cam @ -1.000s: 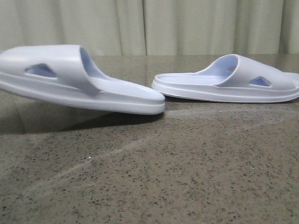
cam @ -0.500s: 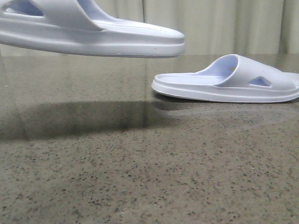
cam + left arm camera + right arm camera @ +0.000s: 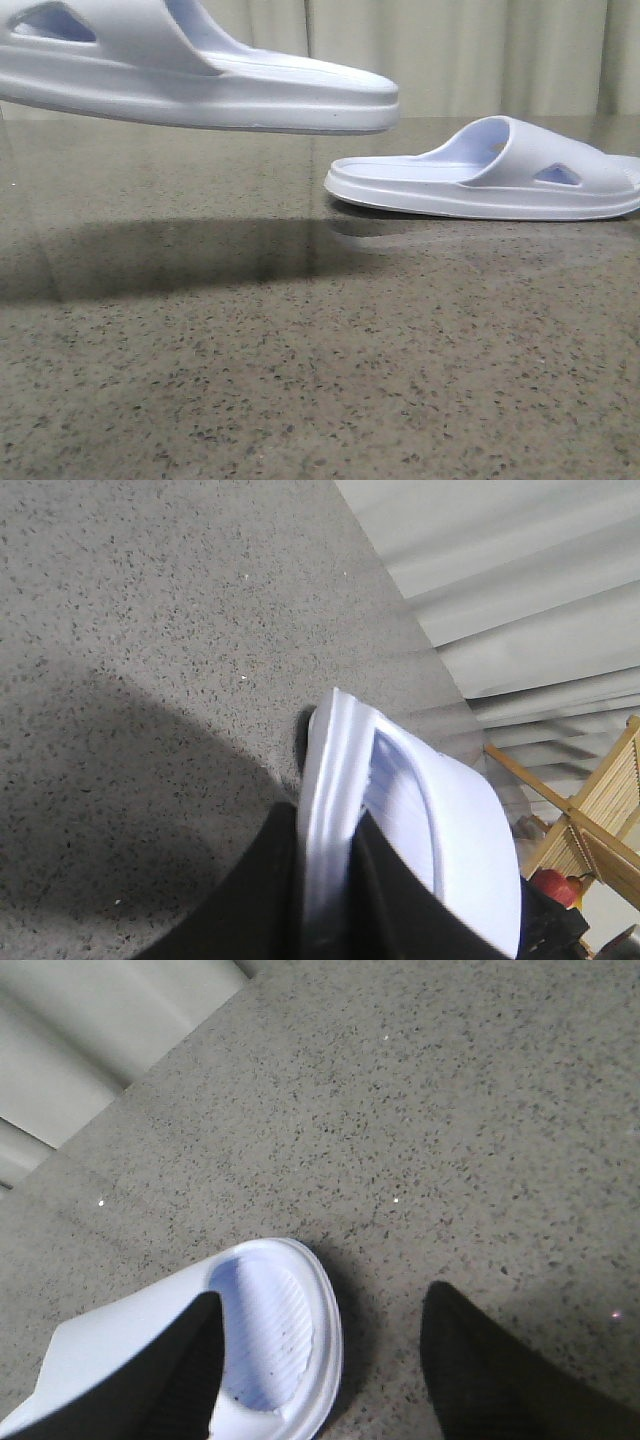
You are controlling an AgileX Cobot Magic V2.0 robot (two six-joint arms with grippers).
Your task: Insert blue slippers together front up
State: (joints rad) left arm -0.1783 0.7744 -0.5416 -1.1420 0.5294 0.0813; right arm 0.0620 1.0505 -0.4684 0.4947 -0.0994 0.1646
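the left gripper [image 3: 325,900] showed two broad matte black fingers [image 3: 250,900]. the right gripper [image 3: 330,1370] had black fingers too, one pad [image 3: 185,1380] finely ribbed, the other plain.

left gripper [image 3: 330,900] jaws clamped; right gripper [image 3: 320,1360] jaws apart

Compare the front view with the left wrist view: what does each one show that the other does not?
Only the front view shows the second slipper lying flat on the table. Only the left wrist view shows the left gripper clamped on the sole edge, and a wooden rack. Both show the lifted slipper, the speckled table and the curtain.
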